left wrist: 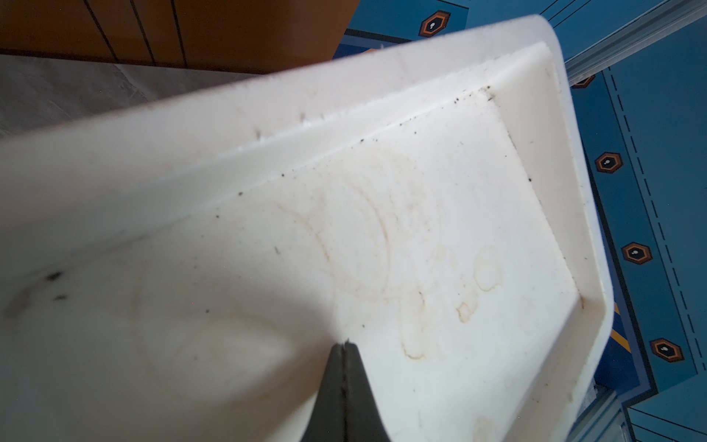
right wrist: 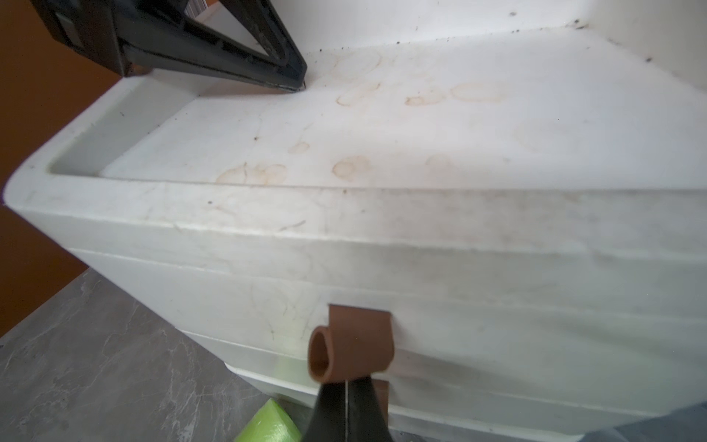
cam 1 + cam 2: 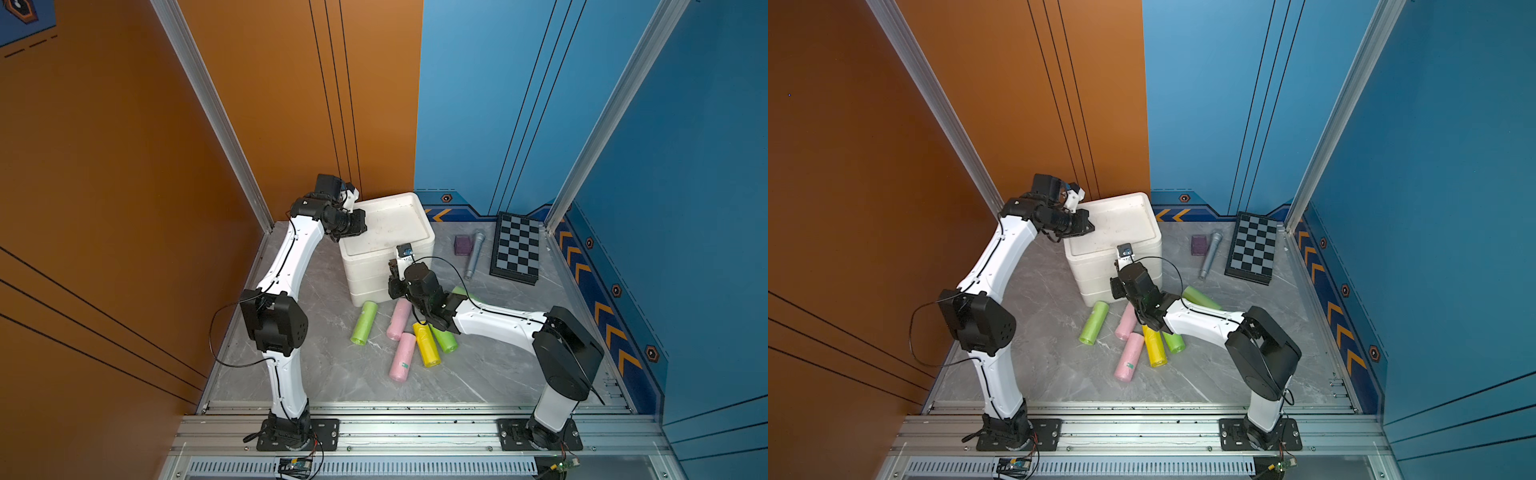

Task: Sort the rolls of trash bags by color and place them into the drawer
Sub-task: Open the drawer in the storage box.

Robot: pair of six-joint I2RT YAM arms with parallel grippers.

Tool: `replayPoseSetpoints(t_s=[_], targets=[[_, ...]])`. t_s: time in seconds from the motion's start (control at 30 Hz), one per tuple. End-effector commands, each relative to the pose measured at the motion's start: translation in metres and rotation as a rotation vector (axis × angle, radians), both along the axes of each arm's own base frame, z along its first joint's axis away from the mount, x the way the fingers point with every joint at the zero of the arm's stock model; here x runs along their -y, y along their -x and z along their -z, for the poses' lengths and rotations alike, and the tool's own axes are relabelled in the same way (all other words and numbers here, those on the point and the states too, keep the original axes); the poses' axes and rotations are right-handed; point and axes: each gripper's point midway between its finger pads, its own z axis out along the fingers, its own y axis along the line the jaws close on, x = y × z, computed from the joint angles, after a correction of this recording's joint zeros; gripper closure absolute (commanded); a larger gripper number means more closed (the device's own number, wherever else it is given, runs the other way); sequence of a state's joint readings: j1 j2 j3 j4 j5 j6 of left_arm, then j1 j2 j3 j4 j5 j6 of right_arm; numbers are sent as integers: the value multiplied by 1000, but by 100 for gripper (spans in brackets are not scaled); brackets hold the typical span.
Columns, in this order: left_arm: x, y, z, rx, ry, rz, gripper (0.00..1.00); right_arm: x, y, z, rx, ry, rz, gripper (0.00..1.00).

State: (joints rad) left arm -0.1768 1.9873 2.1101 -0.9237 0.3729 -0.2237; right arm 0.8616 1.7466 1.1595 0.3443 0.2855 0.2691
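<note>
The drawer (image 3: pixel 374 270), a white three-tier cabinet, stands at the back of the table with all fronts pushed in. My left gripper (image 1: pixel 346 343) is shut, its tips resting on the stained recessed top (image 2: pixel 421 126). My right gripper (image 2: pixel 346 382) is shut at the cabinet's front face; its tips lie hidden under a brown pull tab (image 2: pixel 359 344), with a second tab (image 2: pixel 382 394) just below. Several rolls of trash bags lie in front: green (image 3: pixel 364 323), pink (image 3: pixel 400 319), pink (image 3: pixel 402 356), yellow (image 3: pixel 427 345), green (image 3: pixel 444 338). Another green one (image 3: pixel 1200 297) peeks out behind the right arm.
A purple cube (image 3: pixel 463 245), a grey stick (image 3: pixel 474 254) and a chequered board (image 3: pixel 517 249) sit at the back right. Orange and blue walls close in the grey marbled table (image 3: pixel 498 374) on three sides.
</note>
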Motion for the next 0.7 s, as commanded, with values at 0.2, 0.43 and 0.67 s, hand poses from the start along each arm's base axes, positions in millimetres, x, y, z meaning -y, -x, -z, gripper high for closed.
replayPoseSetpoints(t_s=[0.2,0.43,0.67], targets=[[-14,38,78,-314,-82,-3,100,24,17,-33,13,-106,25,100],[-14,39,77,-312,-82,-4,100,32,26,-32,-6,-107,17,100],[-14,40,75,-310,-77,-4,100,41,36,-33,-19,-125,13,100]])
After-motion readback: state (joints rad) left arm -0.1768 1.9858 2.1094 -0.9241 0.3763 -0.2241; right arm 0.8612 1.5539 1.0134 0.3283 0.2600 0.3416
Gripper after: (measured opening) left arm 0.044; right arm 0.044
